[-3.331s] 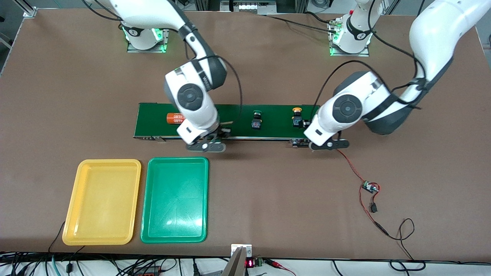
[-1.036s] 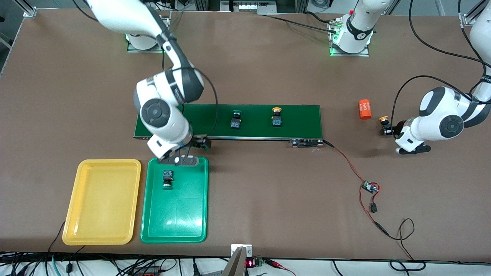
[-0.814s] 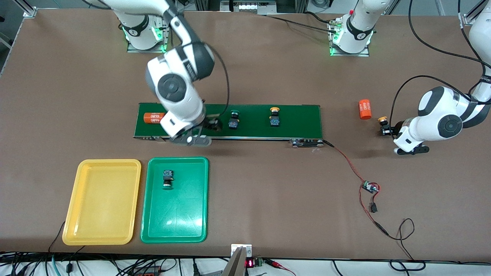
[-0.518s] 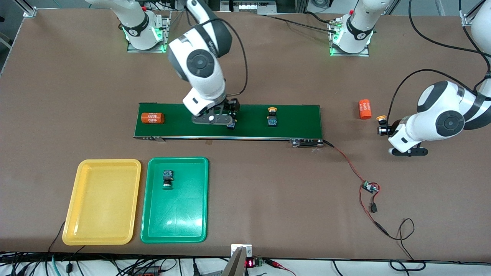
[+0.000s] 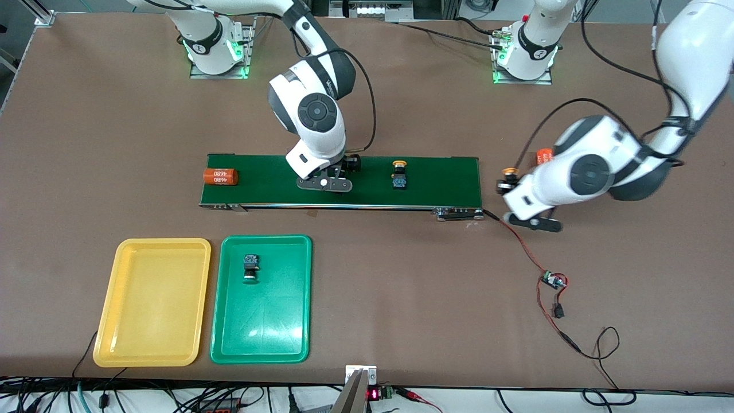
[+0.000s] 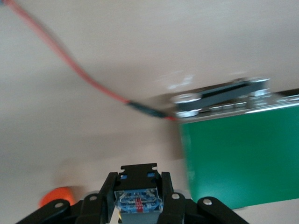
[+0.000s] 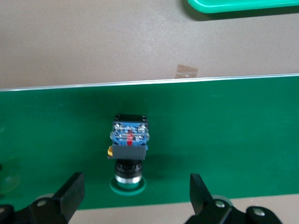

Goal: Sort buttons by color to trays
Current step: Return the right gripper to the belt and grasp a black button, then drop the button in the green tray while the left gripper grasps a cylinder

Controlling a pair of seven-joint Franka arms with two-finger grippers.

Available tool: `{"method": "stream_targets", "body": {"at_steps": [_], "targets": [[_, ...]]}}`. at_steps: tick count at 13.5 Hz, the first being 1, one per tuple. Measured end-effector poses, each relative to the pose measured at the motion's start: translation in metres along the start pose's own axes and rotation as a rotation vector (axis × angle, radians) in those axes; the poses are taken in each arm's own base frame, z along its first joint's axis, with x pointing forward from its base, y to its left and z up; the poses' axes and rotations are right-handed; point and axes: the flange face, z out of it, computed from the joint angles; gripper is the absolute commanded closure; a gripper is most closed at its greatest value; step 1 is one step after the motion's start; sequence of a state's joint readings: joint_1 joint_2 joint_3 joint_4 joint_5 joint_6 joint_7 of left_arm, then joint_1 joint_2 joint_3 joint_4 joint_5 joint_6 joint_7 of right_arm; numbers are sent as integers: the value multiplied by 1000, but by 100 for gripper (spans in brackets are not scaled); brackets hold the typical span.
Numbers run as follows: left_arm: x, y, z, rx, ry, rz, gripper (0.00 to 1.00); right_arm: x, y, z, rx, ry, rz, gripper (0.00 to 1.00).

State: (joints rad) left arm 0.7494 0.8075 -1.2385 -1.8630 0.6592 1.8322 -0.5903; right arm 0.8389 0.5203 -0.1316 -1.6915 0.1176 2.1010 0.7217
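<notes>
Right gripper (image 7: 133, 198) over long dark-green conveyor belt (image 5: 436, 178), fingers (image 7: 70, 191) spread astride a green-capped push-button switch (image 7: 130, 149) lying flat, cap toward the gripper. Left gripper (image 6: 138, 207) clamps a yellow-capped push-button switch (image 5: 507, 179).

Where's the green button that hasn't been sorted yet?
The green button lies on the conveyor belt, right under the open right gripper, between the orange cylinder and the yellow button.

Two arms: glossy white shells, dark grey joint bands, round grey end caps. Black cables looped along each forearm. Bases lit green. Left pincer (image 6: 138, 205) and right pincer (image 7: 135, 196): black fingers, silver screws.
</notes>
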Motion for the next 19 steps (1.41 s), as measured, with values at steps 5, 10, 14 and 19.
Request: {"method": "stream_targets", "body": {"at_steps": [5,10,14,19], "targets": [[4,94,35,-3,54,-17,73,12,5,34,-16,-5,19,1],[0,116,56,-12,25,-17,0,17,10,46,-30,-17,29,74],[13,95,33,-21,59,-74,0,21,14,45,-28,-15,37,91],[28,-11,-45,76,-13,-212,0,59,34,11,18,41,91,91]]}}
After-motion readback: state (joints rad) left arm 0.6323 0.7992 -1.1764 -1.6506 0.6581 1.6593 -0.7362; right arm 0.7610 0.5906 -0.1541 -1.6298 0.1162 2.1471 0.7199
